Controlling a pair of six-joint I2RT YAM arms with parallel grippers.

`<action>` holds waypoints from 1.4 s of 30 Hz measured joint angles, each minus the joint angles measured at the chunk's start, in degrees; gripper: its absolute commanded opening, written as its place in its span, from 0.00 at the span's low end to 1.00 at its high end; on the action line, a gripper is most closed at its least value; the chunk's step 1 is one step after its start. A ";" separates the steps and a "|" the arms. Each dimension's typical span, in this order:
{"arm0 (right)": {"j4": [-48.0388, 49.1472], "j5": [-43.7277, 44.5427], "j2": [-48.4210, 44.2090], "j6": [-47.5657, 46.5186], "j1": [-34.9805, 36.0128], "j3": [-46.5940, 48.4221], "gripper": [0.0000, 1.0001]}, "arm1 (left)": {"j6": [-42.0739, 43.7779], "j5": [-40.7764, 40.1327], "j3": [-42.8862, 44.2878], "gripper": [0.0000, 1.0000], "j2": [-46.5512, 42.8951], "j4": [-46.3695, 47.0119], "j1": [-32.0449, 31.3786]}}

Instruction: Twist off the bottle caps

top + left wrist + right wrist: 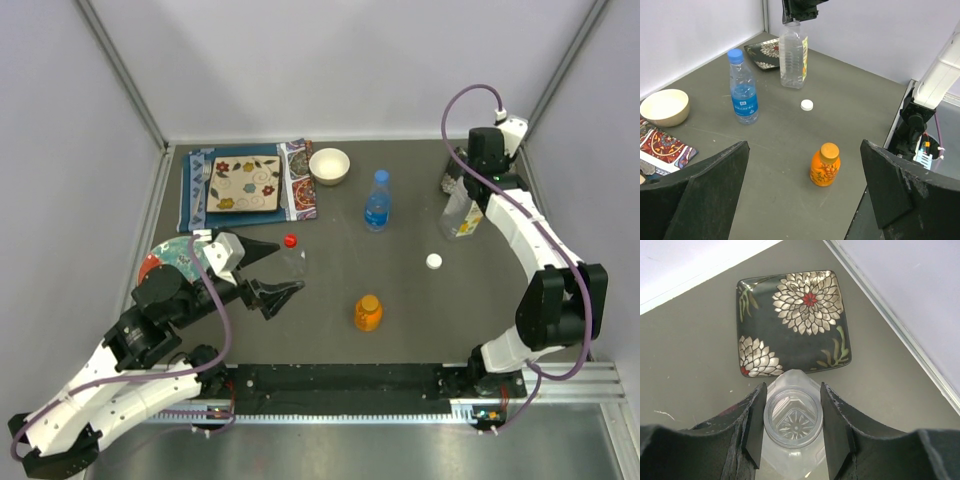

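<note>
My right gripper [792, 422] is shut on the open, capless neck of the wide clear bottle [790, 460], which stands at the back right [462, 220]. A white cap [433, 261] lies loose on the table to the front left of that bottle. The blue-tinted bottle [377, 205] keeps its blue cap [735, 54]. The short orange bottle [825, 167] has its orange cap [829, 150] on. A slim clear bottle [296, 265] with a red cap [290, 240] stands by the tips of my left gripper [287, 267], which is open and holds nothing [805, 200].
A dark flowered plate [792, 322] lies just behind the wide bottle. A white bowl [329, 165] and a patterned mat with a tile [245, 185] sit at the back left. A coloured plate [170, 258] lies under my left arm. Walls close the sides and back.
</note>
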 measured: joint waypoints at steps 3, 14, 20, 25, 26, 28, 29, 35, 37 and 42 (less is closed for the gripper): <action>0.52 -0.09 0.00 -0.11 0.00 -0.26 0.39 | -0.37 0.04 -0.33 0.98 0.04 0.11 0.00; 1.60 -1.25 -2.29 0.68 0.00 -3.04 0.57 | -1.14 0.92 -0.52 0.99 1.42 0.20 0.00; 0.55 -1.97 -3.32 1.03 0.00 -3.87 0.61 | -1.70 1.75 -1.22 0.98 1.60 0.59 0.00; -0.52 -2.89 -3.80 1.55 0.00 -4.22 0.63 | -2.16 2.14 -1.51 0.98 1.68 0.59 0.00; -0.70 -3.04 -3.87 1.62 0.00 -4.28 0.63 | -2.27 2.19 -1.55 0.98 1.68 0.61 0.00; -0.92 -3.23 -4.20 1.84 0.00 -4.59 0.64 | -2.32 2.19 -1.62 0.98 1.68 0.70 0.00; -1.01 -3.41 -4.44 1.99 0.00 -4.66 0.64 | -2.32 2.21 -1.70 0.98 1.68 0.85 0.00; -1.86 -4.24 -6.01 2.34 0.00 -5.05 0.68 | -2.38 2.27 -2.40 0.98 1.75 1.62 0.00; -1.99 -4.42 -6.56 2.43 0.00 -5.05 0.70 | -2.45 2.40 -2.49 0.98 1.97 1.70 0.00; -3.08 -4.68 -8.00 2.45 0.00 -5.01 0.73 | -2.51 2.45 -2.69 0.99 2.32 1.90 0.00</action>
